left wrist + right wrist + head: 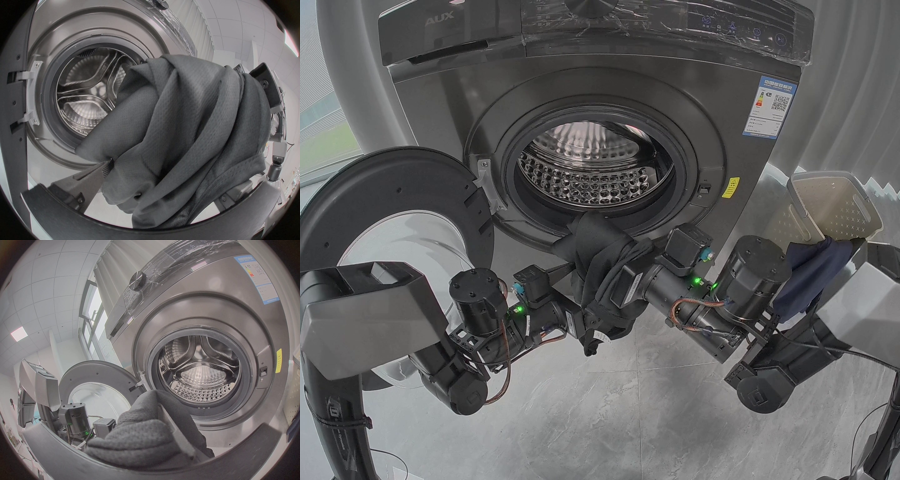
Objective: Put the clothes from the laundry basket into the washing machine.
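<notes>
Dark garment [599, 250] over left pincer [162, 175] and right pincer [153, 433], touching both.

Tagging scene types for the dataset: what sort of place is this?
Likely a laundry corner in an office-like or lab room. A front-loading washer stands with its door swung open, a basket beside it has blue cloth hanging out, and there are curtains and a panelled ceiling.
</notes>
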Available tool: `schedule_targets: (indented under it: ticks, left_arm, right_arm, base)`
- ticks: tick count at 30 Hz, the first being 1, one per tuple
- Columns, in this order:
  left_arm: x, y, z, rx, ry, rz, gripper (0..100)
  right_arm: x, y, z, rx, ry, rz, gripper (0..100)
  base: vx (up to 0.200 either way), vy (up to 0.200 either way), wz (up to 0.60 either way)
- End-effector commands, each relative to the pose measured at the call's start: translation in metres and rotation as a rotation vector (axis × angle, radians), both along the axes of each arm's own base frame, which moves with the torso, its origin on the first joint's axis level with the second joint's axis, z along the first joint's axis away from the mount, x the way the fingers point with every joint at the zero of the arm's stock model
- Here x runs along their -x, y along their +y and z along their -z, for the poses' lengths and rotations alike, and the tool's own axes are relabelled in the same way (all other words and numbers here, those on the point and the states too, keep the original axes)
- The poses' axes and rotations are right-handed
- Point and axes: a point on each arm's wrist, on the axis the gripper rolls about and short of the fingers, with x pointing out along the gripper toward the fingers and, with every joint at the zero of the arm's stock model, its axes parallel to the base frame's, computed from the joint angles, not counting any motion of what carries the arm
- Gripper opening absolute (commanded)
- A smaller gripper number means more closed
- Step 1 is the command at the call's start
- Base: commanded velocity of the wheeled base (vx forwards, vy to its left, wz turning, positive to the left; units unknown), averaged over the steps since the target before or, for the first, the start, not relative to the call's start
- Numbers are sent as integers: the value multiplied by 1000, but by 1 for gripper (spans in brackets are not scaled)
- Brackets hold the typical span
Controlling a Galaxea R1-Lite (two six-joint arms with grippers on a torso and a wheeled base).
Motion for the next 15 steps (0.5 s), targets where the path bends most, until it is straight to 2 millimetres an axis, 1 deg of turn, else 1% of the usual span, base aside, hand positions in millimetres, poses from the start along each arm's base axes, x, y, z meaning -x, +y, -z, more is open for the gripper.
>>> schedule_targets:
  ticks: [1, 3, 4, 5, 8, 9, 11, 12, 14, 15]
  left_arm:
    - [4, 8, 9, -29, 35, -13, 100]
    - [14, 13, 10, -45, 55, -9, 100]
    - [14, 13, 10, -45, 55, -9, 100]
    - [25, 16, 10, -63, 73, 2, 100]
    - [39, 21, 8, -75, 90, 13, 100]
    - [39, 21, 8, -75, 90, 13, 100]
    - [54, 20, 3, -82, 93, 61, 100]
    - [58, 19, 1, -82, 91, 79, 100]
    - [59, 19, 1, -82, 92, 82, 100]
    - [67, 15, -3, -79, 83, 120, 100]
  right_arm:
    - [-1, -3, 0, 1, 0, 7, 0]
    - [-5, -6, -1, -3, -3, 20, 0]
    - [-5, -6, -1, -3, -3, 20, 0]
    - [-8, -7, 0, -1, -4, 26, 0]
    - [-11, -7, -1, -6, -8, 32, 0]
    - [-11, -7, -1, -6, -8, 32, 0]
    - [-16, -7, 0, -9, -12, 42, 0]
    - [-17, -7, 0, -9, -12, 43, 0]
    - [-17, -7, 0, -9, -12, 43, 0]
    - [-19, -6, 2, -6, -8, 43, 0]
  base:
    - [0, 0, 0]
    - [0, 0, 0]
    - [0, 0, 0]
    - [0, 0, 0]
    - [0, 0, 0]
    - [0, 0, 0]
    - [0, 0, 0]
    - [0, 0, 0]
    - [0, 0, 0]
    - [0, 0, 0]
